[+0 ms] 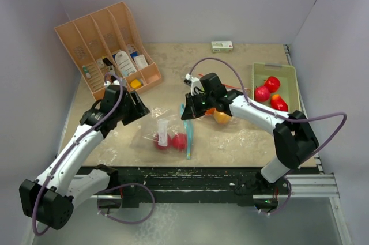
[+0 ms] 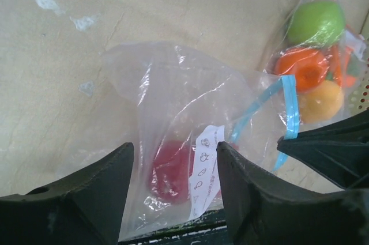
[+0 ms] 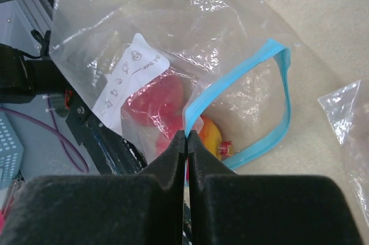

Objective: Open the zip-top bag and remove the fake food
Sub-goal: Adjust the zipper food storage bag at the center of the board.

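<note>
Right gripper [image 3: 186, 136]: pinched shut on rim of zip-top bag [image 3: 115, 20].
Left gripper [image 2: 173, 154]: parted, empty.
Fake food [image 2: 170, 171]: red fruit, bagged, clear of left fingers.

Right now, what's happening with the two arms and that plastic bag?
The right end effector is shut on the blue zip rim of the zip-top bag, whose mouth gapes open. The left end effector is open, its fingers clear of the bag's body. Red fake food lies inside the bag, not yet removed. Three red fruits sit in the green tray.
</note>
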Tool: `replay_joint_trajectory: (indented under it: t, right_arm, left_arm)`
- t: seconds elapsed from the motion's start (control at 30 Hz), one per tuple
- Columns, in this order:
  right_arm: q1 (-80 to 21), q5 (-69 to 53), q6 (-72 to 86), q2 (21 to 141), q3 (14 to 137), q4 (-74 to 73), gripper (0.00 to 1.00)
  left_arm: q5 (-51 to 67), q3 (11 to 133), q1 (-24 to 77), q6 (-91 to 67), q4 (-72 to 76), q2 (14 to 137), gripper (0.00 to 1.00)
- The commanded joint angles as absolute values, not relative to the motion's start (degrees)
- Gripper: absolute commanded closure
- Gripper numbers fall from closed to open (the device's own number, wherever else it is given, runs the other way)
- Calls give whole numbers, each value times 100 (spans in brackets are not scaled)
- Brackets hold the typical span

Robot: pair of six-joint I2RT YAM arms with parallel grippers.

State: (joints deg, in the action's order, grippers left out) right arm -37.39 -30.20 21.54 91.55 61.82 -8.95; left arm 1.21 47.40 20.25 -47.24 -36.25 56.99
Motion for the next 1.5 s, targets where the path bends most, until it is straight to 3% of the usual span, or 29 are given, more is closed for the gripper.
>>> replay_joint_trajectory:
  t: [0.0, 0.07, 0.27, 0.57, 0.83, 1.03, 1.2, 1.27, 1.37, 1.47]
  right_arm:
    - [-3729, -3217, 2090, 9206, 6807, -881, 100]
    - [-3731, -3217, 2048, 9307, 6981, -944, 100]
    - [-3733, -3156, 1854, 9703, 7572, -1256, 100]
    - [-3733, -3075, 1848, 10038, 7871, -1286, 99]
    - [-3732, -2918, 1936, 10140, 7996, -1251, 92]
    - [-3720, -2869, 1956, 10165, 7972, -1269, 86]
    - [-3710, -2724, 2048, 9985, 7794, -1159, 54]
    - [-3672, -2642, 2123, 9856, 7673, -1134, 45]
    - [-3553, -2511, 2257, 9573, 7393, -936, 43]
    - [-3393, -2270, 2481, 9080, 6945, -659, 50]
  left_arm:
    - [-258, 5431, 1998, -4222, -3733, 5395, 35]
    - [-18, 5556, 2000, -4028, -3614, 5418, 35]
    - [968, 5334, 2223, -3871, -2895, 5650, 48]
    - [1134, 5115, 3656, -4061, -1921, 6579, 65]
    - [1135, 4779, 4013, -4183, -1409, 7322, 99]
    - [1125, 4482, 4071, -4254, -1198, 7550, 100]
    - [1076, 4330, 4073, -4404, -1068, 7924, 100]
    - [1071, 4280, 4078, -4492, -1019, 8110, 100]
    - [1077, 4247, 4071, -4614, -956, 8355, 100]
    - [1098, 4259, 4078, -4648, -965, 8477, 100]
